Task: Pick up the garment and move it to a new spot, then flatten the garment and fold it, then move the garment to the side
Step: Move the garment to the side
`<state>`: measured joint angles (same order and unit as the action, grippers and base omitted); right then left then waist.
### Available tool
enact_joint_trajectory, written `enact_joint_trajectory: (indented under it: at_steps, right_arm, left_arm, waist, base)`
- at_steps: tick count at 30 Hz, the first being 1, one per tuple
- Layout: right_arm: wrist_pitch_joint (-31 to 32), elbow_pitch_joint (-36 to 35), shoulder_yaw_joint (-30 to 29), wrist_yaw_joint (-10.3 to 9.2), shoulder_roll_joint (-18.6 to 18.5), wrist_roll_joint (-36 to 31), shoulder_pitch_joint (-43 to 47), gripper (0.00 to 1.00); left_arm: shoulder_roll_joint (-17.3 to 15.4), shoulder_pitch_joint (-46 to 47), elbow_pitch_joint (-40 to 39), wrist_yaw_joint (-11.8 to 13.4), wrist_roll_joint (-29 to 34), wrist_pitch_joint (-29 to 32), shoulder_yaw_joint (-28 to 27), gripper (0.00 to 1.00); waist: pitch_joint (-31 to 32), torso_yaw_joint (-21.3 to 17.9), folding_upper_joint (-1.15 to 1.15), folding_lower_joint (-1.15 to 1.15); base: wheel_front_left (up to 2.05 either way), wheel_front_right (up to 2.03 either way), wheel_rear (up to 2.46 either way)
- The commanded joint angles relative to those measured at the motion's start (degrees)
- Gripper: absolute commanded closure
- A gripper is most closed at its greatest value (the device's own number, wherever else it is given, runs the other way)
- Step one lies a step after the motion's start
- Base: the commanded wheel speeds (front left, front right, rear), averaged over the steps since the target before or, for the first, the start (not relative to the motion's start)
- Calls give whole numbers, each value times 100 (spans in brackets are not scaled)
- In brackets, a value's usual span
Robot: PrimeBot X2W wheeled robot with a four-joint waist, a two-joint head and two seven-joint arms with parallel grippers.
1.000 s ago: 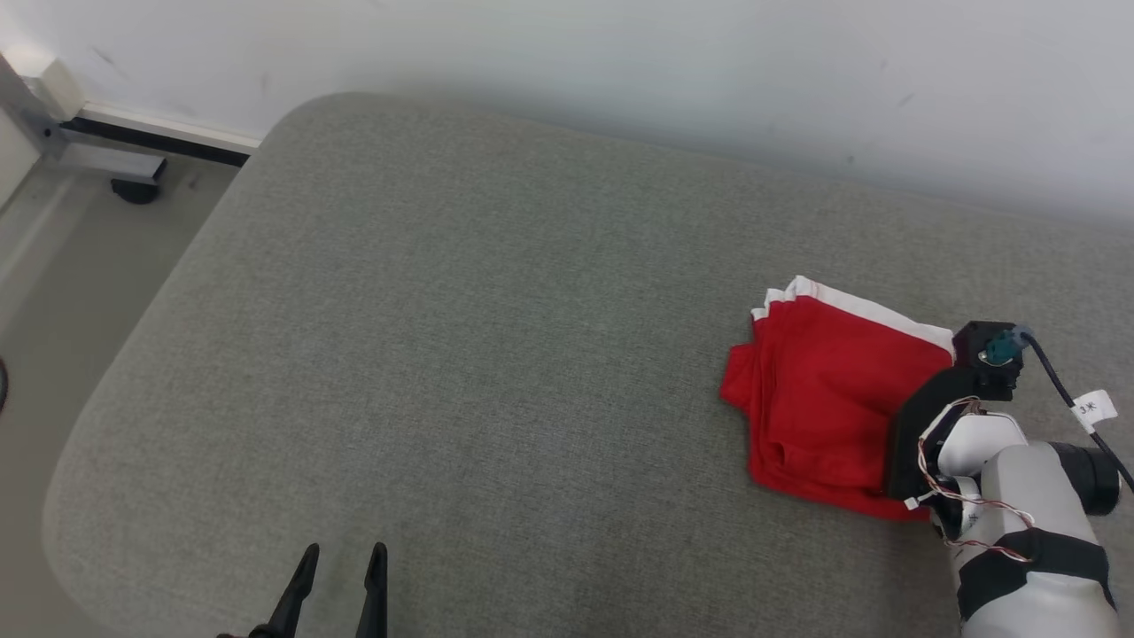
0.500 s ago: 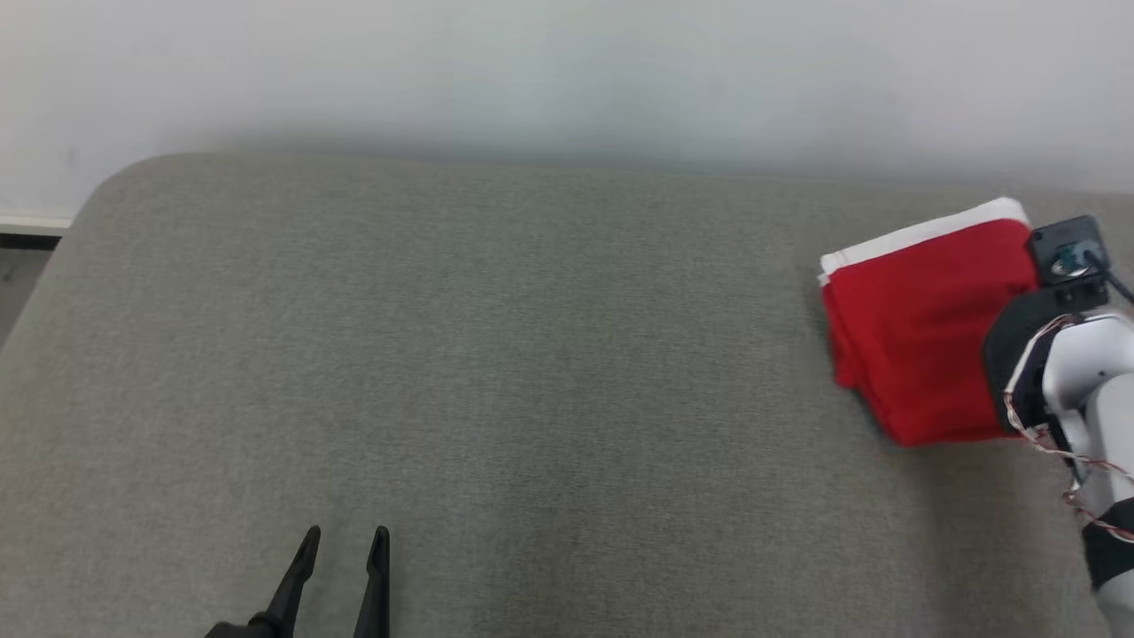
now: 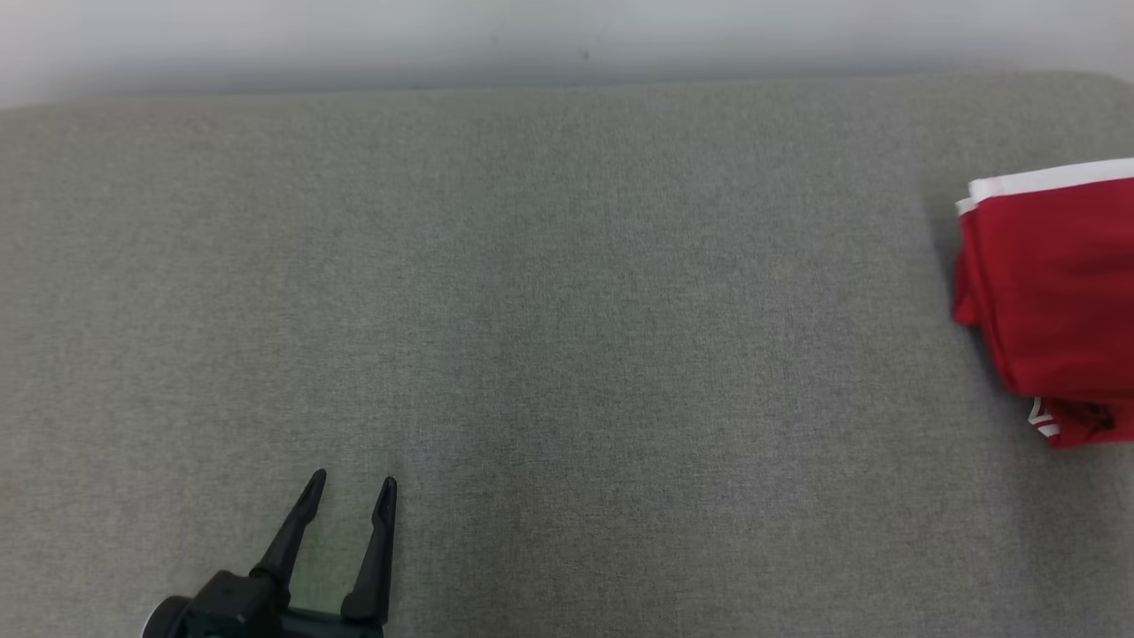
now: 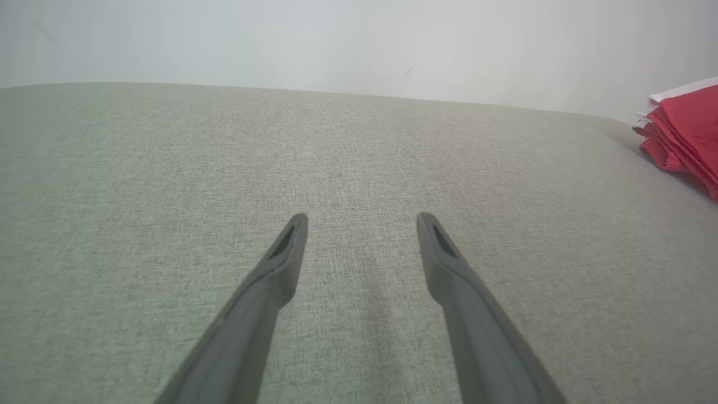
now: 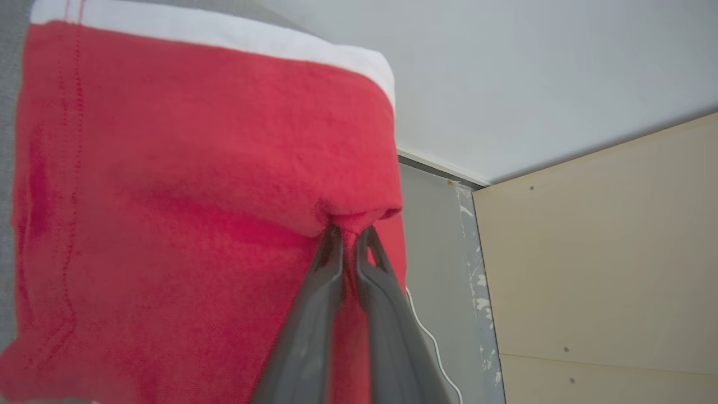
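The garment (image 3: 1054,292) is red with a white band, folded into a thick pad, and it rests on the grey cushioned surface (image 3: 549,292) at the right edge of the head view. It shows small at the far right of the left wrist view as the garment (image 4: 687,132). Up close, the garment (image 5: 185,185) has a pinch of its cloth between the two fingers of my right gripper (image 5: 349,231), which is shut on it. My left gripper (image 3: 352,486) rests low at the near left, open and holding nothing; its fingers (image 4: 280,264) stand apart over bare fabric.
A pale wall (image 3: 567,35) runs along the far side of the grey surface. In the right wrist view a beige panel (image 5: 606,252) and a strip of grey floor (image 5: 443,269) with a white cable lie beyond the garment's edge.
The head camera has swung to the right, so the scene shifts across the view. The garment has gone toward the surface's right end with the right gripper, whose arm has left the head view.
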<state>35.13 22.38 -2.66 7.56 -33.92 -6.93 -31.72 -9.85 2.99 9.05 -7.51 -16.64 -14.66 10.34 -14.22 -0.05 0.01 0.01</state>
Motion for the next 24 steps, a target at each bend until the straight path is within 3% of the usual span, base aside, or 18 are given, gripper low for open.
enact_joint_trajectory:
  at_steps: [1,9,10,11,18,24]
  right_arm:
    - [-22,23,-94,-13,-88,-89,-1,100]
    - [-530,301,-630,-13,-184,-459,41,100]
    - [-630,316,-688,-13,-159,-526,31,78]
    - [-751,311,-780,-13,-114,-587,10,2]
    - [-1223,228,-1026,-13,291,-1000,-2,0]
    - [-1651,-137,-1260,-13,1075,-811,497,0]
  left_arm:
    - [-56,75,-40,11,-7,21,11,0]
    - [-148,159,-168,10,-34,82,87,0]
    - [-154,165,-170,10,-36,82,97,0]
    - [-152,175,-170,12,-38,86,106,0]
    - [-74,156,-256,88,14,-1,100,0]
    - [144,-63,-440,158,-176,-54,-180,0]
  waist:
    - [-205,-100,-1,-1]
    - [-388,-11,-1,-1]
    - [-395,0,-1,-1]
    - [-397,9,-1,-1]
    - [-224,16,-1,-1]
    - [317,-22,-1,-1]
  base:
    - [0,0,0]
    - [0,0,0]
    - [0,0,0]
    - [0,0,0]
    - [0,0,0]
    - [0,0,0]
